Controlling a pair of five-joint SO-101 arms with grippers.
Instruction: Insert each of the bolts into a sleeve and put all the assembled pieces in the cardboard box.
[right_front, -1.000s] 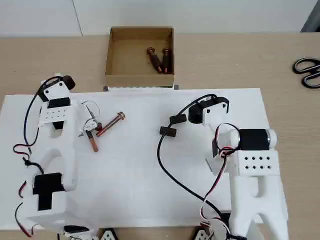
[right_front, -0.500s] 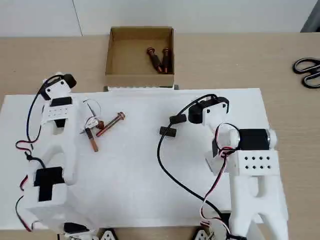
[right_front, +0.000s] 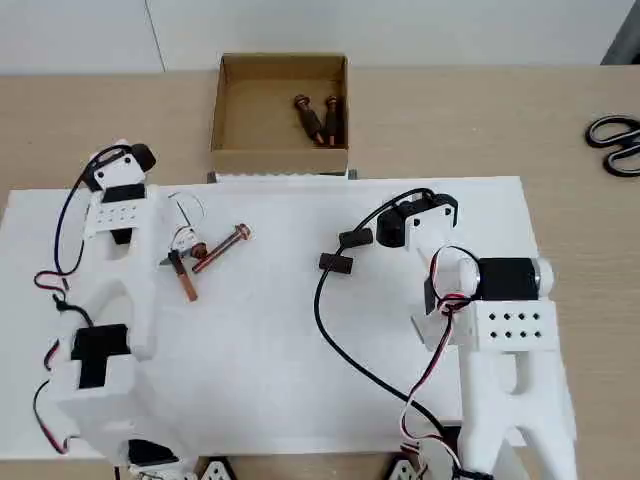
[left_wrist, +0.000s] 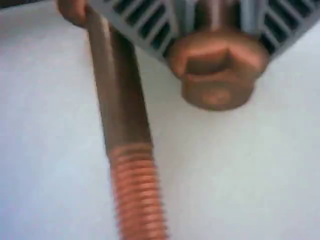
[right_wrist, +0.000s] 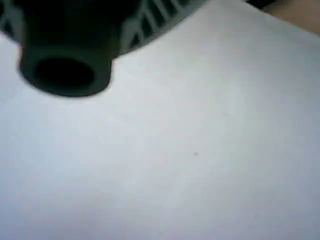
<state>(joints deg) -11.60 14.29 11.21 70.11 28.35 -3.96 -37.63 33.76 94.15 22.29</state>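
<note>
Lying on the white sheet (right_front: 270, 350), near its left edge: two bolts. The upper bolt (right_front: 222, 247) runs on a slant; the lower bolt (right_front: 187, 283) lies just below it, and their near ends almost meet.

Left gripper (right_front: 180, 245): placed at that meeting point. Its wrist view shows a bolt head (left_wrist: 217, 70) right under the ribbed jaw, with a threaded shank (left_wrist: 125, 150) alongside. It holds a third bolt.

Right gripper (right_front: 368, 236): closed on the held sleeve (right_front: 353, 238), black, which shows its open bore (right_wrist: 65, 75) in the wrist view.

Two loose sleeves: on the sheet, just beside each other and apart from the held one.

Between the bolts and the sleeves: a broad stretch of sheet.

Cardboard box (right_front: 228, 110): open-topped, just beyond the sheet's far edge, on the wooden table (right_front: 450, 120). Two assembled pieces (right_front: 318, 118) lie side by side in its right half, near the right wall.

Scissors (right_front: 615, 145): at the table's right edge, well apart from the rest.
</note>
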